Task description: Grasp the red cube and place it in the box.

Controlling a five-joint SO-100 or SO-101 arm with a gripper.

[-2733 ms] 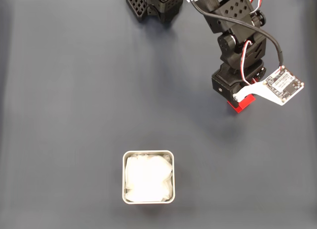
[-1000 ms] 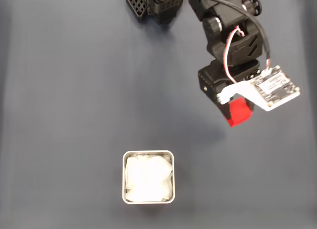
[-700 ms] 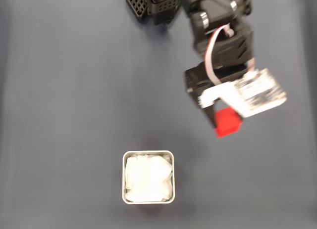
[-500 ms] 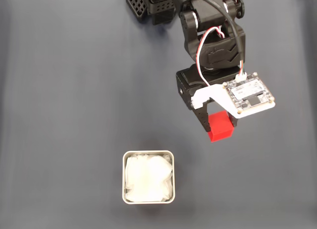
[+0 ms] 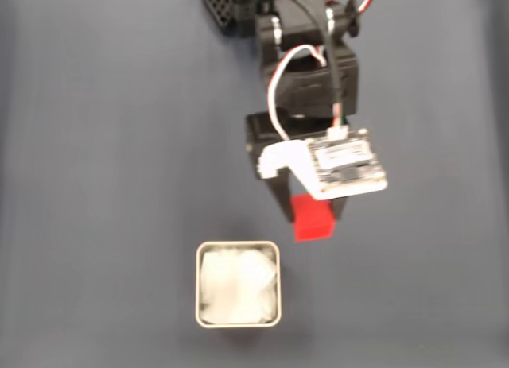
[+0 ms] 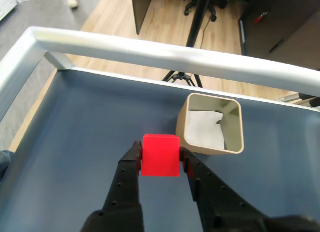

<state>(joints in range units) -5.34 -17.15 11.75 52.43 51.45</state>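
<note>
The red cube [image 5: 312, 219] hangs above the dark mat, held between the black fingers of my gripper [image 5: 311, 218], which is shut on it. In the wrist view the red cube [image 6: 160, 155] sits pinched at the fingertips of my gripper [image 6: 160, 153]. The box [image 5: 238, 284], a square beige plastic box with rounded corners and a white lining, stands near the mat's front edge, just below and to the left of the cube in the fixed view. In the wrist view the box [image 6: 211, 124] lies ahead of the cube and slightly right.
The arm's base [image 5: 238, 6] stands at the top edge of the fixed view. A white circuit board [image 5: 347, 164] rides on the wrist. In the wrist view a metal rail [image 6: 165, 52] borders the far side of the table, with wooden floor beyond.
The arm has swung left and toward the box, carrying the red cube lifted off the mat from the right side to just beside the box's upper right corner.
</note>
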